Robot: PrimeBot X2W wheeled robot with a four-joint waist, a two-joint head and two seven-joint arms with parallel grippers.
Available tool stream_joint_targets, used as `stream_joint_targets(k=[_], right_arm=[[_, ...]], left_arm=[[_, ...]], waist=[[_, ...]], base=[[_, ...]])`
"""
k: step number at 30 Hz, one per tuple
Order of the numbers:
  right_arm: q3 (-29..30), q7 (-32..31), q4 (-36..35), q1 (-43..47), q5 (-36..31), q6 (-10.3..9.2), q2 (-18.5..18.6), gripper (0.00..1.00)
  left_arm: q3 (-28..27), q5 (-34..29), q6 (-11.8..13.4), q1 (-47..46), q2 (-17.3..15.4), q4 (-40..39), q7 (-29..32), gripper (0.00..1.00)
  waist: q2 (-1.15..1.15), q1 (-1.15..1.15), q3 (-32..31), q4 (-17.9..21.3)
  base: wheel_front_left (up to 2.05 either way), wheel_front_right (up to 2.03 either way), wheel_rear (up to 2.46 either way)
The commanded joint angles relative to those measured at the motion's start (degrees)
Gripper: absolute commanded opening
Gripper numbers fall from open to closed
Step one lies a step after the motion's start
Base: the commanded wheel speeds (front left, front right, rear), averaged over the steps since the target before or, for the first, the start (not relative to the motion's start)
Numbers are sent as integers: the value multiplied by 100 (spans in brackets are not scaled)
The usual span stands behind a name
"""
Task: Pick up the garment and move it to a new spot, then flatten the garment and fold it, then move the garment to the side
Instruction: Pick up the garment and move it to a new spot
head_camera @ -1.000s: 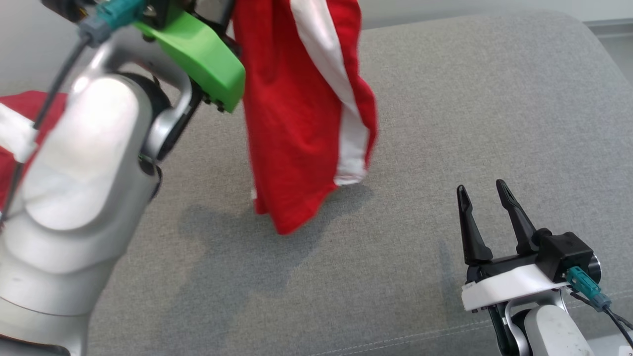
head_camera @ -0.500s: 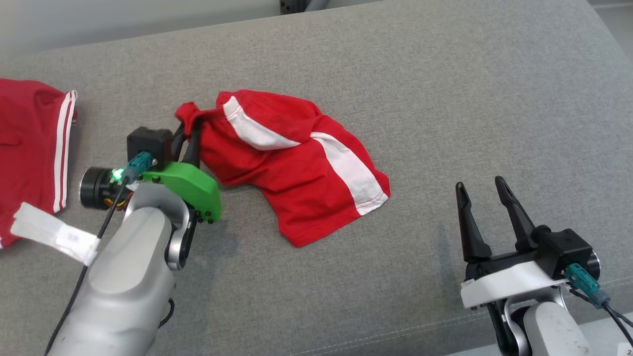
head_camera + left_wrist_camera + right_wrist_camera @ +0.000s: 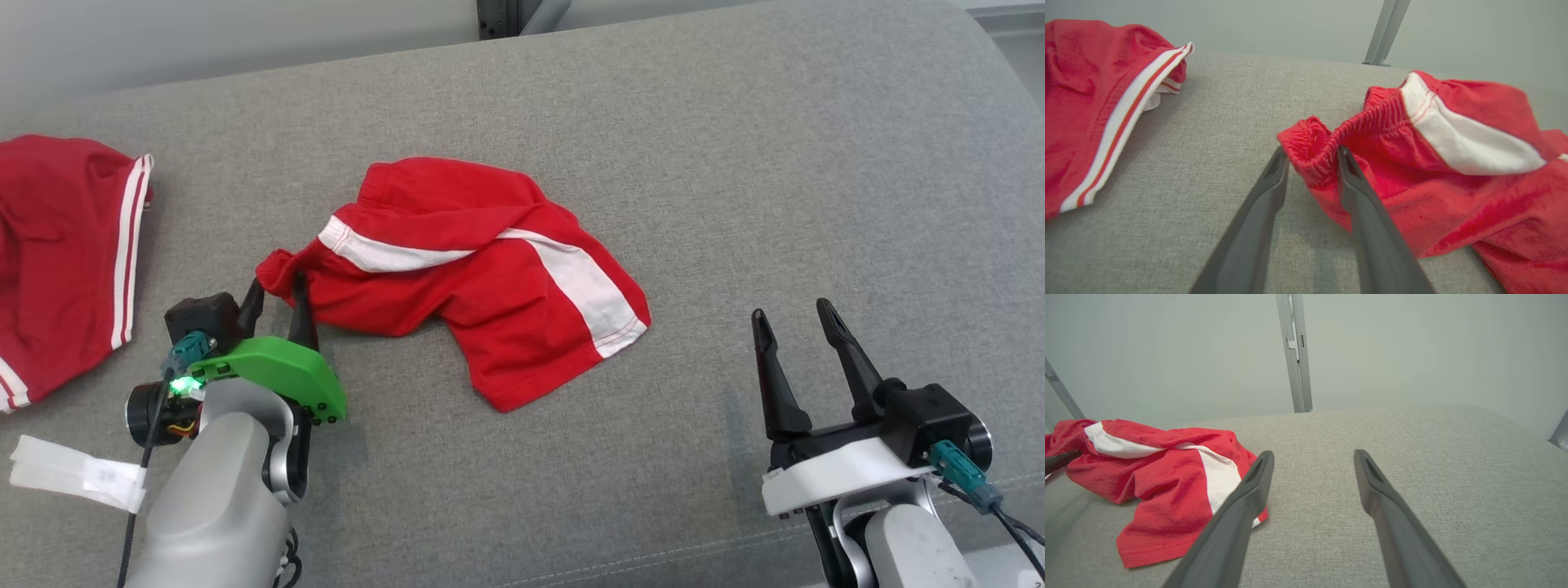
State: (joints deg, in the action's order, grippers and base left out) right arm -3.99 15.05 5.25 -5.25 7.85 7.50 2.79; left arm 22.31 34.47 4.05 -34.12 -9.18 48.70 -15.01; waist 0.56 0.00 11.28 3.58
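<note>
The garment (image 3: pixel 490 278), red shorts with white side stripes, lies crumpled in the middle of the grey cushion (image 3: pixel 775 163). My left gripper (image 3: pixel 277 290) is at its left end, fingers parted, with the bunched elastic waistband (image 3: pixel 1310 143) lying loosely between the tips. The left wrist view shows a gap below the cloth between the two fingers of that gripper (image 3: pixel 1311 152). My right gripper (image 3: pixel 793 310) stands open and empty to the right of the garment, well clear of it. The right wrist view has the garment (image 3: pixel 1167 477) to the left of the open right gripper (image 3: pixel 1313 454).
A second red garment (image 3: pixel 57 245) with white stripes lies at the cushion's left edge, also visible in the left wrist view (image 3: pixel 1094 102). A white tape tag (image 3: pixel 73 474) hangs by my left forearm. A metal post (image 3: pixel 1294 355) stands behind the cushion.
A second ago the garment hung from my raised left gripper; it now lies on the cushion. My left gripper has come down and its fingers have parted. The right arm has stayed put.
</note>
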Motion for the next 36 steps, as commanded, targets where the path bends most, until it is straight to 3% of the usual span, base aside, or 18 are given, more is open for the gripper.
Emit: stream_joint_targets(k=[1,22,36], right_arm=[[37,19,21,57,-36,-2,18,100],[216,19,-32,389,-236,-2,18,100],[399,19,-384,674,-249,-2,18,100]], left_arm=[[-101,-127,-24,198,36,-124,-18,100],[-1276,-1584,-168,2386,377,-2478,-16,100],[-1728,-2068,-326,3541,573,-3678,-15,100]], waist=[[-56,0,-81,-61],[-56,0,-962,-272],[-56,0,-1129,-412]], base=[[0,0,0],[0,0,0],[0,0,0]])
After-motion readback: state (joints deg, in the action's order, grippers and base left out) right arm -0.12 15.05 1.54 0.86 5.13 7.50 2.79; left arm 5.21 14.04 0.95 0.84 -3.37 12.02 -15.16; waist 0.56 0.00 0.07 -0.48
